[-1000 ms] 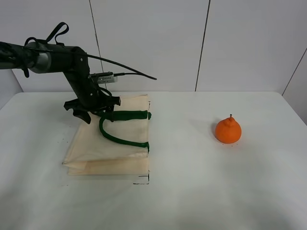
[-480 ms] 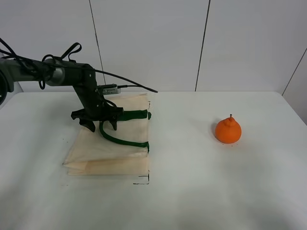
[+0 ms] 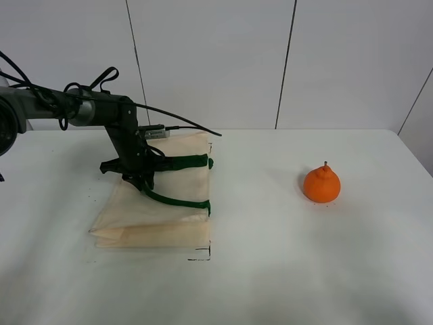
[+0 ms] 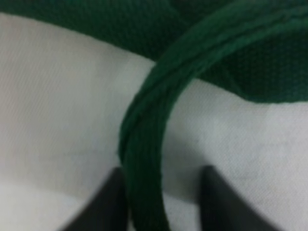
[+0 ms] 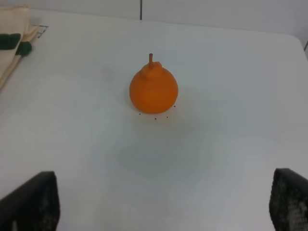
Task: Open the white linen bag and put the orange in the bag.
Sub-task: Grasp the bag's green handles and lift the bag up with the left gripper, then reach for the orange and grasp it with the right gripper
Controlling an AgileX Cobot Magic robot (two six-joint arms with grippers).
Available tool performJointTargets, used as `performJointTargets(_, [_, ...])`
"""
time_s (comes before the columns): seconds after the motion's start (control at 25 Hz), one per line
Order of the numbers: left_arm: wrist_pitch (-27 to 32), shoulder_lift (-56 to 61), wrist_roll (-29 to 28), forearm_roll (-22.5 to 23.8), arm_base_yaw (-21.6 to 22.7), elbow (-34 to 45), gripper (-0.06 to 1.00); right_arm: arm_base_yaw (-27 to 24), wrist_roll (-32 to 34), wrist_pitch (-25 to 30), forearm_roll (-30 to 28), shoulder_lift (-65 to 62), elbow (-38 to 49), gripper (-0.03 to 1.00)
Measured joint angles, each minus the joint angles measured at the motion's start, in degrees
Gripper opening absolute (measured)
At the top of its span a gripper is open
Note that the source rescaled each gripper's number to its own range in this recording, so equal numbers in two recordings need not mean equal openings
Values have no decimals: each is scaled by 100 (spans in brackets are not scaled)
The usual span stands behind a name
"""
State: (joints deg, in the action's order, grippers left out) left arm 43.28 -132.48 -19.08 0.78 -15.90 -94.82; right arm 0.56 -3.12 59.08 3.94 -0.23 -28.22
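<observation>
Left arm [image 3: 74, 108]: extended over the bag [image 3: 162, 213], wrist bent downward.
Left gripper [image 3: 143, 180]: lowered onto the cloth, fingers [image 4: 113, 202] narrowly parted astride a green handle [image 4: 144, 144], not clamped.
Right gripper [image 5: 159, 207]: spread wide, held above the table [image 3: 284, 264].
Bag: laid flat, table's left side.
Orange [image 3: 321, 185]: set upright, well apart from the bag.

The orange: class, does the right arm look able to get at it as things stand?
Probably yes: the orange sits alone on the table, ahead of the open right end effector.
</observation>
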Motion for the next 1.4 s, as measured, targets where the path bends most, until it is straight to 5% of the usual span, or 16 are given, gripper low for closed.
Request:
performJointTargets(0.12, [60,13,-41,-1,0,0,1,0,0,0,1,0,0,100])
performJointTargets(0.72, [1933,1905,735,-7,-11,-1565,1,0,0,0,1,0,0,100])
performJointTargets(1.2, [2216,2755,777,4,-413,-1789,0,0,0,-5,1,23,0,100])
performJointTargets(1.4, [2364,2902,777,-7,-450,-1789,0,0,0,-388,1,1073,-170,100])
